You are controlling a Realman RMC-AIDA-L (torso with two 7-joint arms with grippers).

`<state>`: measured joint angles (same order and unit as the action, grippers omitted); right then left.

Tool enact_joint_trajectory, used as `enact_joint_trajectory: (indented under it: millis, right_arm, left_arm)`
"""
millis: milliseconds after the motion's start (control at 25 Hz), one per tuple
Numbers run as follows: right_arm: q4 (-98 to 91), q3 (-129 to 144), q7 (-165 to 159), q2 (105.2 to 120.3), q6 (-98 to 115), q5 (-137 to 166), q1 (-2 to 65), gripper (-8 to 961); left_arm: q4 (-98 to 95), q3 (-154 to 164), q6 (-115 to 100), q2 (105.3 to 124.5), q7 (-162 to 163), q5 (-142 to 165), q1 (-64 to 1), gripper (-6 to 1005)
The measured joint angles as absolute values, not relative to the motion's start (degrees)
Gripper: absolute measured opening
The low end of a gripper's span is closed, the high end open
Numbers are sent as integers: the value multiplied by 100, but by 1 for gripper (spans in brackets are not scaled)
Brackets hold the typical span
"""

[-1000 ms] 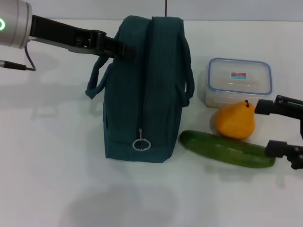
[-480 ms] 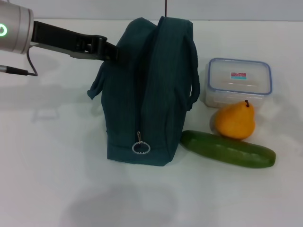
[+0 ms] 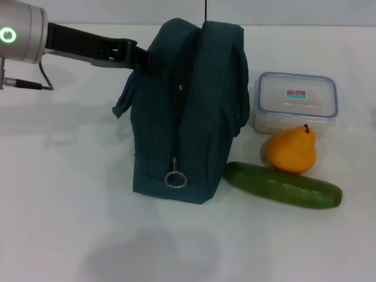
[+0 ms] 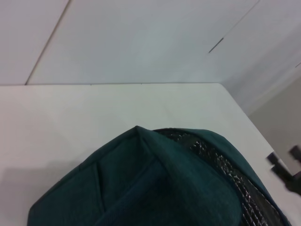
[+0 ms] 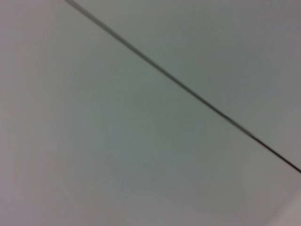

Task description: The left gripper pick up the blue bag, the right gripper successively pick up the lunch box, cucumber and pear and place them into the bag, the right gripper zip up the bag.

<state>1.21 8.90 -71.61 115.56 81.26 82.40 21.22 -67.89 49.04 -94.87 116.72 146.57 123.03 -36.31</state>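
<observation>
Nearest the camera, lower right of the head view, the long dark green cucumber (image 3: 282,185) lies flat on the white table (image 3: 70,223). The plump orange-yellow pear (image 3: 291,150) sits just behind it, then the clear blue-rimmed lunch box (image 3: 297,101). Centre frame, the dark teal fabric bag (image 3: 185,111) stands upright (zipper ring low on its front). Upper left, the black left gripper (image 3: 151,60) is clamped on the bag's top edge.

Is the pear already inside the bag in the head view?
No, the pear sits on the table beside the bag, between the lunch box and the cucumber.
</observation>
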Motion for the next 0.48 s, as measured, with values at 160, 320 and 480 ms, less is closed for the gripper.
enact_joint_trajectory:
  millis: [160,320,480]
  right_arm:
    - [401,879,-7195,11593,7483,8213,2263,842]
    - [633,879,-7209,11609,7224,8232,2458,842]
    - [779,940,-7211,11613,7157,8279,2660,842]
  left_arm:
    - [-6785,4904,-9429,11690,14599,12303,-3648,67]
    - [-6785,4904,-9412,11707,14550,12303,-3668,67]
    - [-6785,4904,-9391,11733,14477,12303,-3676,67]
